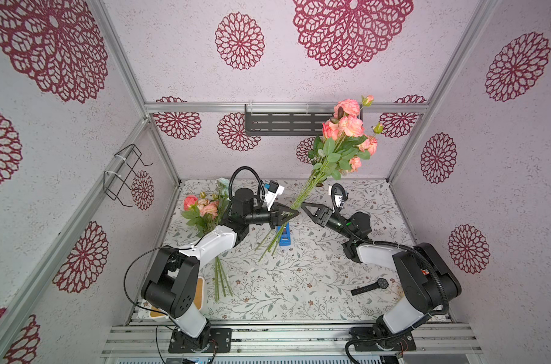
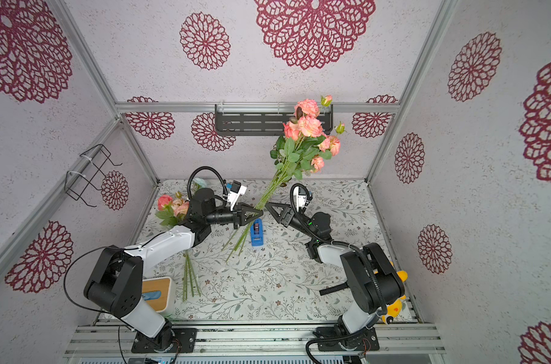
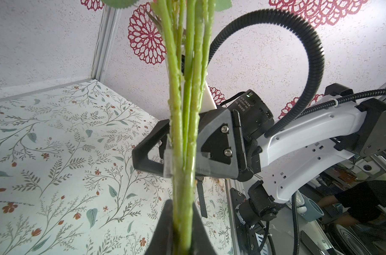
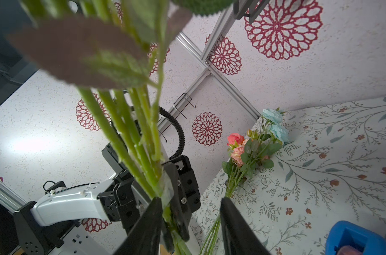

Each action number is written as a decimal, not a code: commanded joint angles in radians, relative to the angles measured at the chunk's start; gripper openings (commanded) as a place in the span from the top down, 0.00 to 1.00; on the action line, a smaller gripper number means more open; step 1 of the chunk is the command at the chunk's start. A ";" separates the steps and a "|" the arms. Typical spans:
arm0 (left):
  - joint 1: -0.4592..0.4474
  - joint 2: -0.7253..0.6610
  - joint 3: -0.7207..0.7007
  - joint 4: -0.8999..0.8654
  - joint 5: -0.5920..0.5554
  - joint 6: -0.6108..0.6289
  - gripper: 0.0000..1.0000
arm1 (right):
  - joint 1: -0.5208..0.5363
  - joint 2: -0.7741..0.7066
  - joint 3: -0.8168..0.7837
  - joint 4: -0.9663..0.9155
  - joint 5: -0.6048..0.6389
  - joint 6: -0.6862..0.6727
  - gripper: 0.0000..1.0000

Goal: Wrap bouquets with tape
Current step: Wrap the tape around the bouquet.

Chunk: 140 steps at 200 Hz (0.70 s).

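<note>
Bouquet [image 1: 332, 154], raised and tilted: its thin, ribbed green plastic stems [image 3: 185, 110] are clamped in the left gripper [image 1: 294, 213], with the peach fabric blooms uppermost. The right gripper [image 1: 304, 206] stands just beside the stems, jaws partly apart, holding nothing. The tape dispenser [image 1: 284, 235], blue and boat-shaped, sits on the leaf-patterned table [image 1: 299, 293] below the left gripper, which partly hides it. The second bouquet [image 1: 204, 209] lies at the table's left rear, its mid-stems covered by the left arm [image 1: 211, 244]. The clear strip [image 3: 168, 162] on the held stems cannot be identified.

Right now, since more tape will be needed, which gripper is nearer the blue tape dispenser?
Left. The left gripper, shut on the stems of the raised bouquet, hangs almost directly above the tape dispenser; the right gripper, jaws open, is beside the stems, farther toward the robot's right.
</note>
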 commanded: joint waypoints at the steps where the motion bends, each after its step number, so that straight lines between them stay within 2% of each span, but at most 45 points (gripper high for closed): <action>1: 0.006 -0.010 0.023 0.068 0.009 0.006 1.00 | 0.006 -0.010 0.034 0.062 -0.024 -0.007 0.54; 43: 0.004 -0.011 0.018 0.071 0.005 0.005 1.00 | 0.011 -0.014 0.011 0.058 -0.005 -0.007 0.54; 83: -0.003 0.002 0.009 0.104 0.008 -0.021 1.00 | 0.037 0.026 0.070 0.077 -0.018 -0.001 0.53; 140: -0.006 0.017 0.008 0.120 0.010 -0.032 1.00 | 0.048 0.032 0.074 0.102 -0.005 0.014 0.50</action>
